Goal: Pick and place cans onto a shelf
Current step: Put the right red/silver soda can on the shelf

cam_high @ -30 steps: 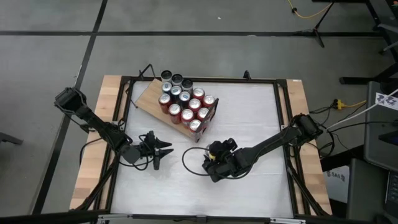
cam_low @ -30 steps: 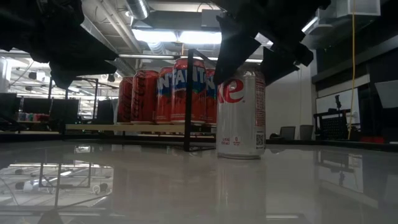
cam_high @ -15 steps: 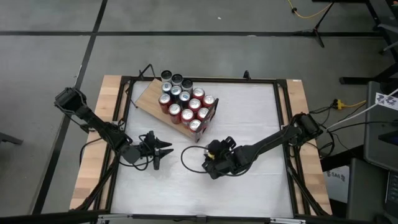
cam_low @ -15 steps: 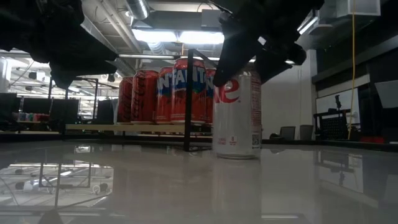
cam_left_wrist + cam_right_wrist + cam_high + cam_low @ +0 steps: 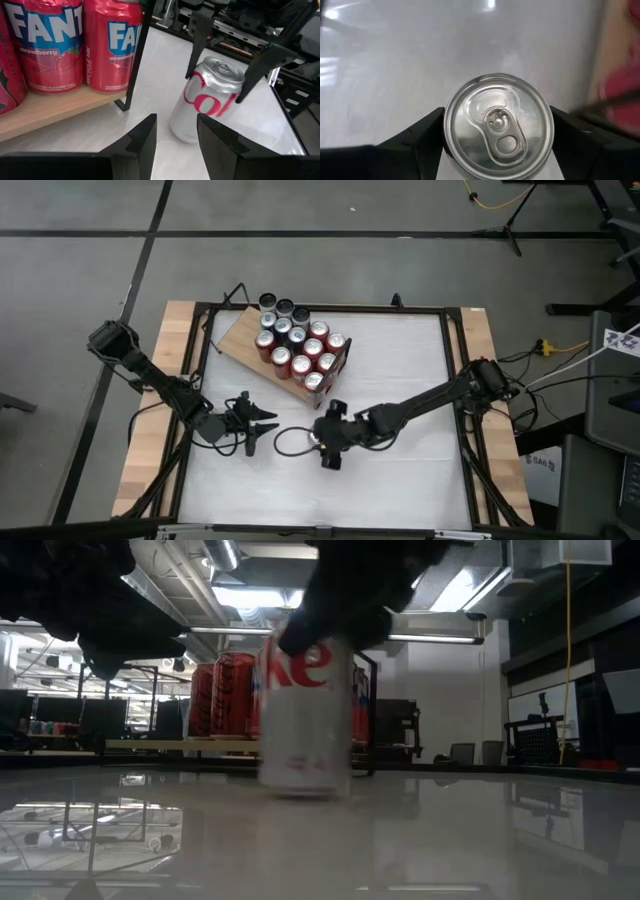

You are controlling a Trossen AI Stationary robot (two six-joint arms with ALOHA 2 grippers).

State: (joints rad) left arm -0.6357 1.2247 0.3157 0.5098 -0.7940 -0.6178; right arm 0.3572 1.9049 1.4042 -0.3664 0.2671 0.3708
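Note:
A silver can [image 5: 205, 100] with red lettering stands near the table's middle, between the fingers of my right gripper [image 5: 328, 442], which is shut on it. The same silver can [image 5: 305, 720] shows blurred in the low view. The shelf [image 5: 235, 335], a light wooden board with a black frame post [image 5: 135, 55], lies at the far left. It carries several red and silver cans [image 5: 298, 345] standing on their bases. My left gripper [image 5: 268, 420] hovers open left of the held can, pointing at it, with nothing between its fingers. My right gripper pinches the silver can's upper wall, just under the rim [image 5: 235, 80], between its two fingers [image 5: 197, 40]. The fingers slant down from above and from the table's right side. The can leans a little. Whether its base rests on the table or hangs just clear cannot be told.
A loop of black cable [image 5: 290, 442] sticks out from my right gripper's wrist above the white tabletop. A black frame rail [image 5: 445, 380] borders the table. Bare tabletop spreads toward the near edge and the right.
My right gripper has swung toward the table's left edge and rolled its wrist, taking the silver can along. The can now stands nearer my left gripper and in front of the shelf's end.

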